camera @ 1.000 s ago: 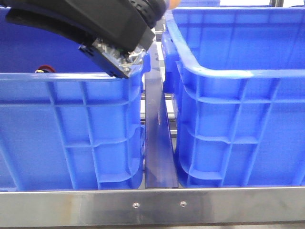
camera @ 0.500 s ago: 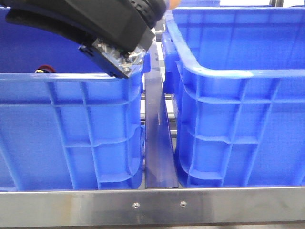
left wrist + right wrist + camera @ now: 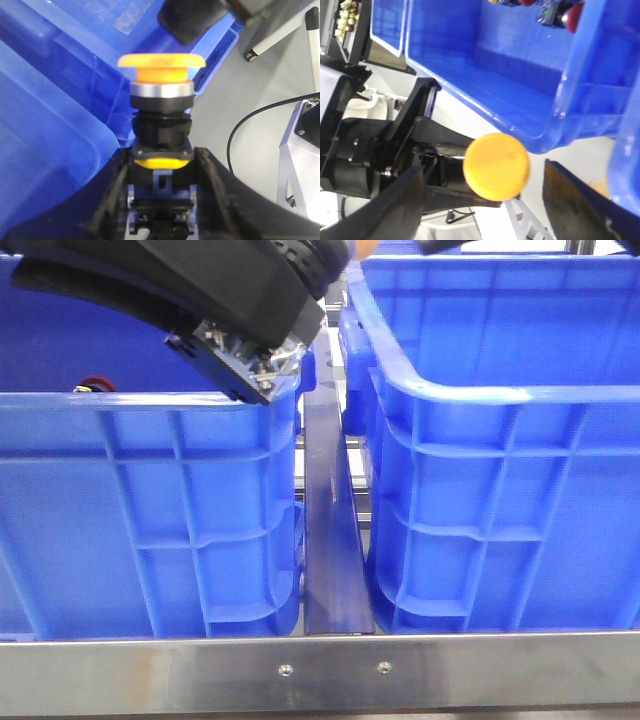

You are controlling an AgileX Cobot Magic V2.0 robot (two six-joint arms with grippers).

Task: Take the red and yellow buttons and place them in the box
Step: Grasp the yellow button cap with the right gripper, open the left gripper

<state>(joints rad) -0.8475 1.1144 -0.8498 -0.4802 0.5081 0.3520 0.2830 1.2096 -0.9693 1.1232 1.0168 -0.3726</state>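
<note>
**Yellow button up high, ready for the box**

The yellow button point(image 3: 161, 75) is pinched by its dark body in my left end effector point(image 3: 161, 175), near the gap between the two boxes. I should move it over a blue box point(image 3: 500, 440) before letting go. My right end effector point(image 3: 485, 200) looks spread wide, holding nothing. The left box point(image 3: 150, 500) has something red point(image 3: 95, 383) inside.
</note>
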